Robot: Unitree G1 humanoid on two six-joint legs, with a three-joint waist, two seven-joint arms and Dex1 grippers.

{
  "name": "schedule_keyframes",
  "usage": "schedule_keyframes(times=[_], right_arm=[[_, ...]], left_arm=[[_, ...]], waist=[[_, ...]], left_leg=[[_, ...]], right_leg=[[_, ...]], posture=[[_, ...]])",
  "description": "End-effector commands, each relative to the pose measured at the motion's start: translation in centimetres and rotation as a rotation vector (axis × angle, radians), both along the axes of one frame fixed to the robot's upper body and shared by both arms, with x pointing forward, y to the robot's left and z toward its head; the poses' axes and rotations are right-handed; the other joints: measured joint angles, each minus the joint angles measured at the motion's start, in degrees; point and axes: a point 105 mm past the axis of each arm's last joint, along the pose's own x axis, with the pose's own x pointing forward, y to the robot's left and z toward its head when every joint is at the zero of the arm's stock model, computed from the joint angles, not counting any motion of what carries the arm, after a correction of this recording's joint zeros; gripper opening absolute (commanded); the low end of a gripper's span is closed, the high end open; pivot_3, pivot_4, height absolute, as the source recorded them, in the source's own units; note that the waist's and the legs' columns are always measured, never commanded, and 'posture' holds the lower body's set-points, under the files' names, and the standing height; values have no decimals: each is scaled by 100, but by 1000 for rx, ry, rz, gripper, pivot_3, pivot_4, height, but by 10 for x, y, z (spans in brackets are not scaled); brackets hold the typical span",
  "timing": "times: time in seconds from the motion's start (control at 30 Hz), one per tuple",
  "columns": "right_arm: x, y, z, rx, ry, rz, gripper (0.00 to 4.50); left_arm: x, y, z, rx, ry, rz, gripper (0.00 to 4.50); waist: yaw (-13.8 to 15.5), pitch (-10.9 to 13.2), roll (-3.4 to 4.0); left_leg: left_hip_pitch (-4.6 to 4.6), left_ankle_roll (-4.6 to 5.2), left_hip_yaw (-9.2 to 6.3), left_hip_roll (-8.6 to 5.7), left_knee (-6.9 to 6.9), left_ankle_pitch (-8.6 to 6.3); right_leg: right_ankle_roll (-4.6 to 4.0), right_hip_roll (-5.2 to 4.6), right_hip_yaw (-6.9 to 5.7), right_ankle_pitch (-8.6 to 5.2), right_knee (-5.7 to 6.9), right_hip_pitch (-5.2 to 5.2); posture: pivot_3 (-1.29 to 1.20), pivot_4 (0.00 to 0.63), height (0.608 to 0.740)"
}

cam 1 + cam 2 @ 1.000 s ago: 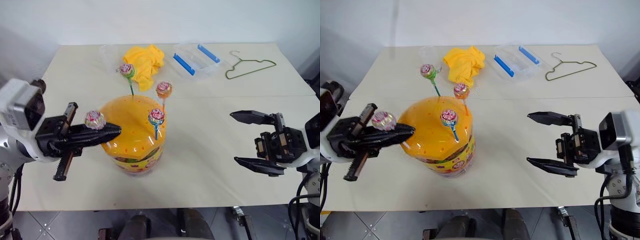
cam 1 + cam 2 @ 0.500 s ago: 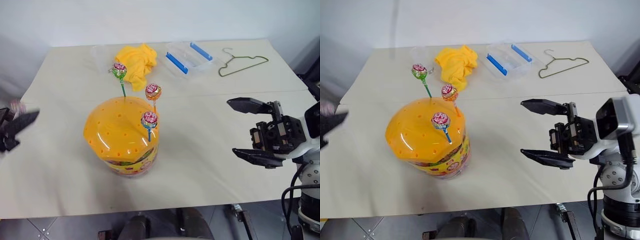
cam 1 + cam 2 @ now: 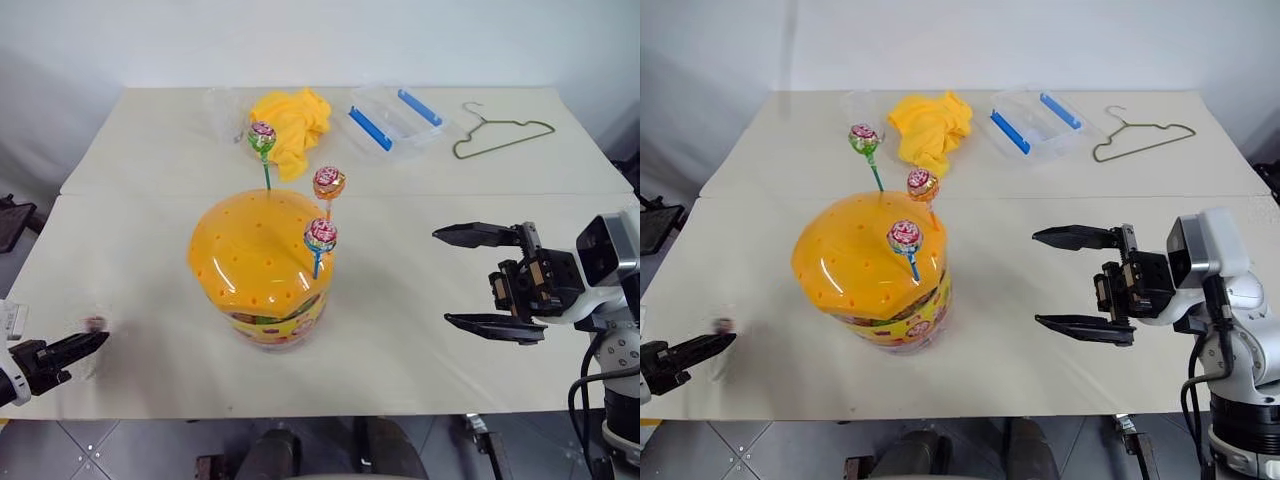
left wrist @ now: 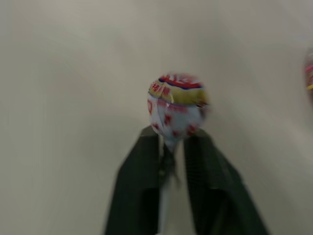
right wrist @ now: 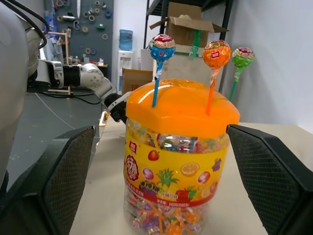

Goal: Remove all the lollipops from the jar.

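Observation:
The jar (image 3: 262, 265), orange-lidded with a printed label band, stands mid-table. Three lollipops stick up from its lid: one on a green stick (image 3: 262, 135), one on an orange stick (image 3: 328, 182), one on a blue stick (image 3: 320, 235). My left gripper (image 3: 92, 342) hangs low at the table's near left corner, far from the jar. Its jaws stand slightly apart, and the stick of a white-wrapped lollipop (image 4: 177, 105) lies loosely between them. My right gripper (image 3: 441, 277) is wide open and empty, level with the jar (image 5: 176, 161) and well to its right.
At the back of the cream table (image 3: 150, 220) lie a yellow cloth (image 3: 290, 118), a clear box with blue clips (image 3: 390, 118), a small clear cup (image 3: 222, 105) and a green wire hanger (image 3: 500, 135).
My left gripper carried the white lollipop from beside the jar's lid leftwards and down to the table's near left corner, and its jaws have parted slightly. The right gripper has moved a little left, toward the jar.

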Motion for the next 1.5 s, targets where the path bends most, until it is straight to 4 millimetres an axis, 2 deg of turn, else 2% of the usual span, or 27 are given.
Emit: schedule_keyframes(times=[0.03, 0.1, 0.2, 0.33, 0.4, 0.53, 0.57, 0.67, 0.8, 0.97, 1.07, 1.17, 1.5], right_arm=[[-4, -4, 8, -6, -61, -27, 4500], [-2, -7, 11, 15, -75, -58, 4500], [0, -13, 12, 40, -83, -108, 4500], [5, -26, 22, 122, -83, -196, 4500], [6, -30, 26, 147, -82, -223, 4500], [7, -36, 32, 198, -88, -273, 4500], [8, -37, 34, 213, -90, -284, 4500], [8, -41, 40, 250, -96, -311, 4500], [5, -42, 43, 270, -97, -336, 4500], [1, -39, 41, 270, -93, -357, 4500], [0, -37, 40, 273, -93, -366, 4500], [-1, -35, 39, 281, -94, -373, 4500], [0, -31, 39, 276, -95, -363, 4500]], left_arm=[[-6, 16, 7, 61, -36, 47, 2232], [-6, 23, 15, 82, -93, 52, 2900], [-5, 25, 38, 102, -255, -6, 3802], [-6, 19, 84, 71, -541, -131, 3802], [0, 9, 103, 62, -631, -196, 3802], [31, -41, 147, 30, -789, -420, 3802], [38, -55, 156, 20, -816, -476, 4067], [68, -110, 178, 14, -890, -670, 4483], [98, -167, 201, -22, -962, -839, 4483], [106, -204, 209, -97, -902, -1024, 4483], [110, -215, 210, -112, -870, -1070, 4483], [109, -225, 211, -135, -833, -1111, 3915], [107, -223, 213, -117, -797, -1132, 812]], waist=[[-3, 0, 0], [-10, 0, 0], [-5, 0, -1], [27, -1, -1], [54, -1, -2], [76, -2, -4], [68, -3, -5], [61, -3, -6], [40, -3, -6], [-139, -3, -6], [-131, -3, -6], [-93, -3, -6], [-75, -3, -6]], left_leg=[[0, -1, 0, 1, 0, 0], [1, -1, 0, 1, 0, 1], [0, -2, 0, 1, 0, 1], [-1, 0, 1, -1, 1, 0], [-2, 0, 0, 0, 3, 0], [-2, 0, -7, -2, 6, 1], [-2, 0, -9, -2, 9, 2], [-1, -1, -11, -6, 12, 3], [-1, 0, -3, -15, 17, 4], [0, 2, 14, -15, 15, 2], [0, 1, 14, -14, 22, 2], [0, 1, 13, -14, 30, 3], [-6, 1, 2, -16, 44, 2]], right_leg=[[0, 0, -1, 0, 0, 0], [0, 0, 0, 0, 0, 0], [0, 0, -3, 0, -2, 0], [0, -2, -4, 0, -6, 1], [0, -3, -7, 0, -7, 3], [1, -6, -11, 0, -2, 6], [1, -7, -13, 1, 0, 8], [4, -6, -15, 3, 10, 9], [6, -4, -32, 3, 42, 2], [7, 2, -67, 4, 42, -12], [7, 2, -68, 4, 44, -13], [7, 1, -66, 4, 51, -12], [7, -2, -66, 4, 52, -10]], posture=[[0, 150, 740], [0, 150, 740], [0, 150, 740], [0, 150, 740], [0, 150, 740], [0, 150, 740], [0, 150, 740], [0, 150, 740], [0, 150, 740], [0, 150, 740], [0, 150, 740], [0, 150, 740], [0, 150, 740]])
